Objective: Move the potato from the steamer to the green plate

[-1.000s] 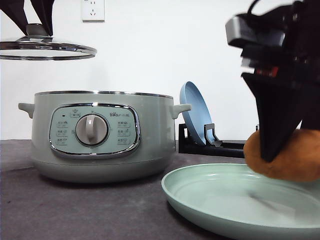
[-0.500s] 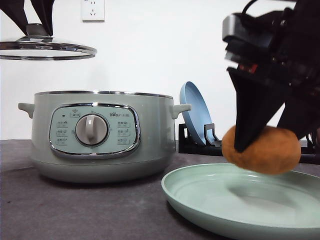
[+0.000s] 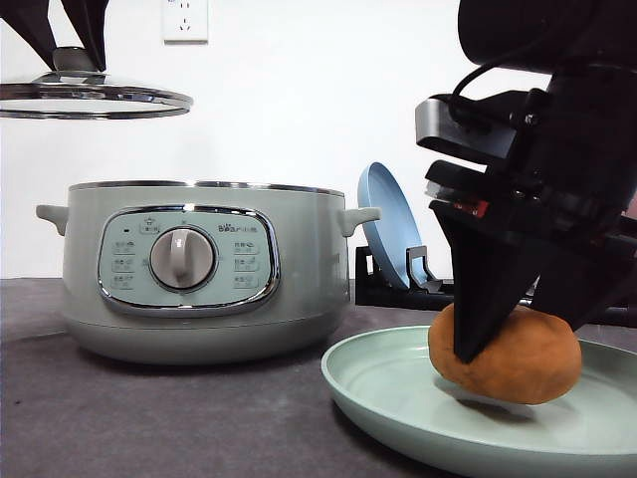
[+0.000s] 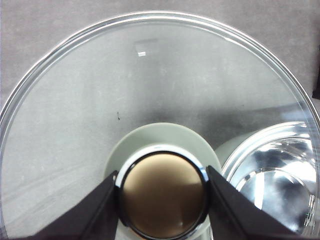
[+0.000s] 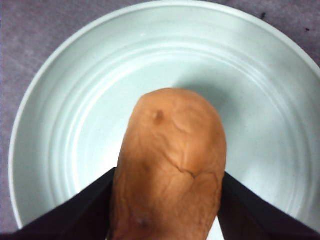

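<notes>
The potato (image 3: 513,357) is being held by the right hand (image 3: 518,344), whose dark fingers (image 3: 488,289) are being pressed against its two sides; in the right wrist view the potato (image 5: 169,167) is seen clamped between them over the middle of the green plate (image 5: 60,125). In the front view it is being kept low inside the green plate (image 3: 388,383) (whether its underside is touching the plate floor cannot be told, though a small shadow is being cast directly beneath it). The steamer (image 3: 199,269) is being left uncovered on the grey tabletop (image 3: 149,418), to the left of the plate and apart from it. Its glass lid (image 3: 90,98) is being held in the air above the steamer's left side by the left hand (image 3: 72,48), whose fingers (image 4: 97,205) are being closed on the lid's knob (image 4: 162,192) in the left wrist view. A blue plate (image 3: 388,234) is being propped upright in a black rack (image 3: 418,289) behind the green plate.
</notes>
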Robot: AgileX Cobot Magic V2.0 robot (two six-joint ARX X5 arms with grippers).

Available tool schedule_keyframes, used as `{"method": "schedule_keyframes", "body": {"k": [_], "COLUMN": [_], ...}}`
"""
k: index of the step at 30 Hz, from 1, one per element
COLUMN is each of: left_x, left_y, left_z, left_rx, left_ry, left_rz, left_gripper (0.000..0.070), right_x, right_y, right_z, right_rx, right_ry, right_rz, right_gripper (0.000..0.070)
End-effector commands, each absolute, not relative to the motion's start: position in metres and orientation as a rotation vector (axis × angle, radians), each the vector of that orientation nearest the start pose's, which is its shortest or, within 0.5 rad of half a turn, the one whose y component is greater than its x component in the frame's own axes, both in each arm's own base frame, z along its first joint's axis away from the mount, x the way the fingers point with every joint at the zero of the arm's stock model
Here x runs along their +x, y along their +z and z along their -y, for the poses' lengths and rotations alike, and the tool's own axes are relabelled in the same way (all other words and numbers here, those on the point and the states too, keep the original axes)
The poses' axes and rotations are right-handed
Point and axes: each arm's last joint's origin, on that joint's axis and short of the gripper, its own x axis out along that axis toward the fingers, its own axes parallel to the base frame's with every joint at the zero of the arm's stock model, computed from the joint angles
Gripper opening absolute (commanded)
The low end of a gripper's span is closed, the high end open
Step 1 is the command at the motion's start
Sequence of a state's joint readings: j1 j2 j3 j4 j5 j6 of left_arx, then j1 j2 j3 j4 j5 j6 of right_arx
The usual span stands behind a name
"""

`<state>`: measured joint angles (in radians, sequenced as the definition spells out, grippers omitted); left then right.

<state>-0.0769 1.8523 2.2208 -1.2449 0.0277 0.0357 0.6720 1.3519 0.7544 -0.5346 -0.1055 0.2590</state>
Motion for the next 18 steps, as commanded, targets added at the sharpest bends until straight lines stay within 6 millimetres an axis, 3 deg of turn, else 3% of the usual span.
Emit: {"method": "schedule_keyframes", "body": {"k": [1, 3, 7, 9, 14, 18], "left_x": [0.361, 0.362, 0.362, 0.363, 0.364, 0.364], "left_y": [0.441, 0.441, 0.440, 0.439, 0.438, 0.438], "left_z": [0.030, 0.030, 0.030, 0.030, 0.030, 0.030], "left_rx": [0.051, 0.051, 0.051, 0.051, 0.051, 0.051], "left_ry": [-0.116, -0.116, -0.116, -0.116, -0.116, -0.115], "left_rz": [-0.794, -0.795, -0.797, -0.799, -0.803, -0.804], "left_gripper": [0.0000, 0.0000, 0.0000, 0.0000, 0.0000, 0.0000], "right_x": [0.187, 0.187, 0.187, 0.187, 0.184, 0.176], "right_y": [0.184, 0.184, 0.185, 0.186, 0.202, 0.229], "right_z": [-0.154, -0.154, -0.154, -0.154, -0.153, -0.146], "right_rx": [-0.116, -0.116, -0.114, -0.112, -0.091, -0.071], "right_ry": [0.547, 0.548, 0.549, 0.549, 0.552, 0.553], "right_rz": [-1.191, -1.191, -1.187, -1.183, -1.164, -1.142], "right_gripper": [0.0266, 0.0301, 0.0557, 0.0647, 0.0699, 0.0699]}}
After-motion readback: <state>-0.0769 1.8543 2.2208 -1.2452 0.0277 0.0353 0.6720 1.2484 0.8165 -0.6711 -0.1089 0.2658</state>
